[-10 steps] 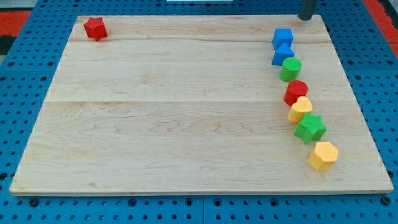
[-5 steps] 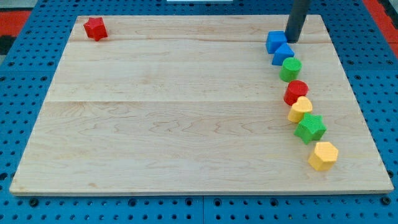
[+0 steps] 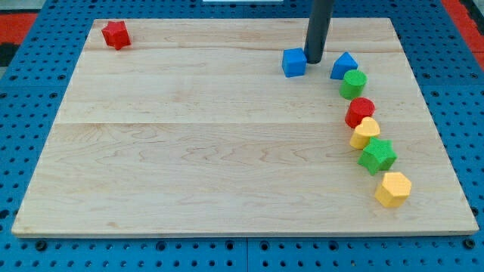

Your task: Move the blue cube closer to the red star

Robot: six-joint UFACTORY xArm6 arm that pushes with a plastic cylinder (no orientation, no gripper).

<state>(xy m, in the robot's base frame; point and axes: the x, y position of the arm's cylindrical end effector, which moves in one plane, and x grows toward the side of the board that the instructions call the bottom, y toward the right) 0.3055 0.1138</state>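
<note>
The blue cube (image 3: pixel 294 62) sits near the view's top, right of the board's middle. My tip (image 3: pixel 314 60) touches the cube's right side. The red star (image 3: pixel 116 34) lies at the board's top left corner, far to the left of the cube.
A curved line of blocks runs down the right side: a blue triangular block (image 3: pixel 344 66), a green cylinder (image 3: pixel 352 84), a red cylinder (image 3: pixel 360 112), a yellow block (image 3: pixel 365 133), a green star (image 3: pixel 376 156) and a yellow hexagon (image 3: pixel 393 189). The wooden board (image 3: pixel 197 151) lies on a blue pegboard.
My tip moved left from near the top right corner, pushing the blue cube leftward away from the blue triangular block. The other blocks have not moved.
</note>
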